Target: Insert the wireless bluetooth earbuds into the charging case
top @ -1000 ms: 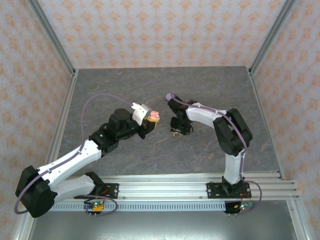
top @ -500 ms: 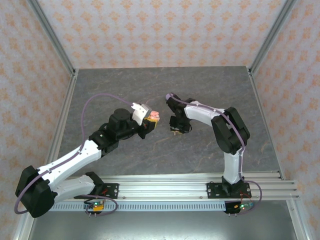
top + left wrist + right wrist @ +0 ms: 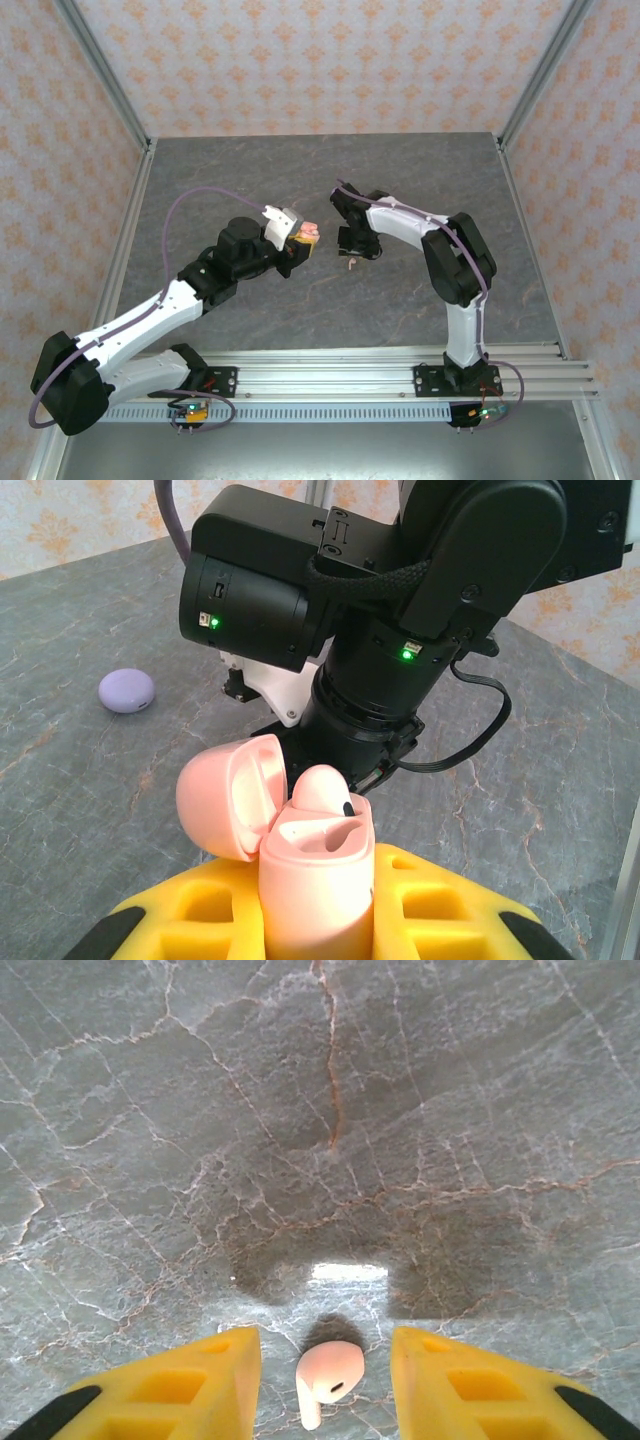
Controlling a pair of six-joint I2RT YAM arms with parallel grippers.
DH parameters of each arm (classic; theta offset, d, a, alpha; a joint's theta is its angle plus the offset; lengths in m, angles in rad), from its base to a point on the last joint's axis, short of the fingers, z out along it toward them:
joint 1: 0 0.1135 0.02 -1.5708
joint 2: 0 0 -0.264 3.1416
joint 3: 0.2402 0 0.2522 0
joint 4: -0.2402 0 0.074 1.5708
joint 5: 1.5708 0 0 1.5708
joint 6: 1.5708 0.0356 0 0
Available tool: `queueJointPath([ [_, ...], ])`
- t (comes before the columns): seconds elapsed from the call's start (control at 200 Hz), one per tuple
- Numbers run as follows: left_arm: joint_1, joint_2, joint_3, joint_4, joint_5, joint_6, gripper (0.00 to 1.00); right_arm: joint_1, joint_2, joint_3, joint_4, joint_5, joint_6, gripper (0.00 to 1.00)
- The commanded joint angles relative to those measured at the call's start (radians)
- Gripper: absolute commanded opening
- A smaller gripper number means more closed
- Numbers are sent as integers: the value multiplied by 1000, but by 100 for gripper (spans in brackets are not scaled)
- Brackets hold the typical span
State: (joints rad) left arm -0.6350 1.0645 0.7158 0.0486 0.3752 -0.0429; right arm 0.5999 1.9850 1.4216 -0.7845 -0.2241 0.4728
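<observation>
While the grey table (image 3: 300,170) spreads under both arms, I see my left claw (image 3: 298,245) clamped on the open pink case (image 3: 315,880) (lid tipped back). My right claw (image 3: 352,252) stands parted, touching nothing. A lilac case (image 3: 126,691) lies farther off. The seated earbud (image 3: 320,785) sits in the pink case; the loose earbud (image 3: 328,1368) lies between the right fingers.
</observation>
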Motion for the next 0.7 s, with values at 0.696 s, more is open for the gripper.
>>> queueJointPath([
  [0.696, -3, -12, 9, -5, -25, 25, 8, 6, 59, 27, -49, -30, -33, 33],
])
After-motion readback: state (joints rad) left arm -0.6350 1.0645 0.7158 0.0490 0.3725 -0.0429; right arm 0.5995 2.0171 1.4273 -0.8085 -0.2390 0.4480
